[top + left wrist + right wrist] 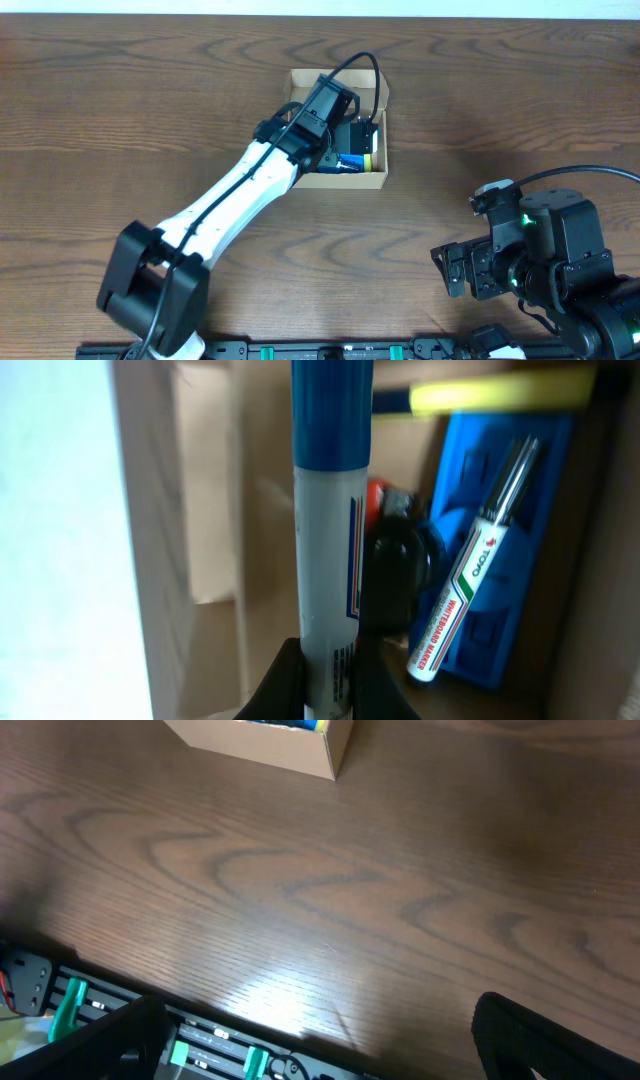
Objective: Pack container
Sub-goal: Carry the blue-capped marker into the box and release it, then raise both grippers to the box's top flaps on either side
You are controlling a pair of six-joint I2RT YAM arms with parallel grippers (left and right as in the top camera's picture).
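The box [350, 181] sits in the upper middle of the overhead view, on the table [120, 100]. Its top is open and it is quite full. In the left wrist view a blue tray [500, 460] lies at the right with one other marker [470, 590] on it. A yellow pen [490, 395] lies across the top of the frame, and a black thing [400, 560] sits in the middle.

The left gripper [328, 690] is above the box. It is squeezed tight on a blue marker [330, 540], near the tan wall at the left.

Here is what could go wrong. If the blue marker is let go too high, it may bounce, or land on the black thing and stick up. Then the lid may not close. If the arm pushes sideways, it may bump the wall and shove the light box along the table. On the way out, a finger may catch the rim and drag the box.

The right gripper [452, 272] is at the lower right of the overhead view. It is wide open, holds nothing, and is well apart from the box, so it cannot steady it.
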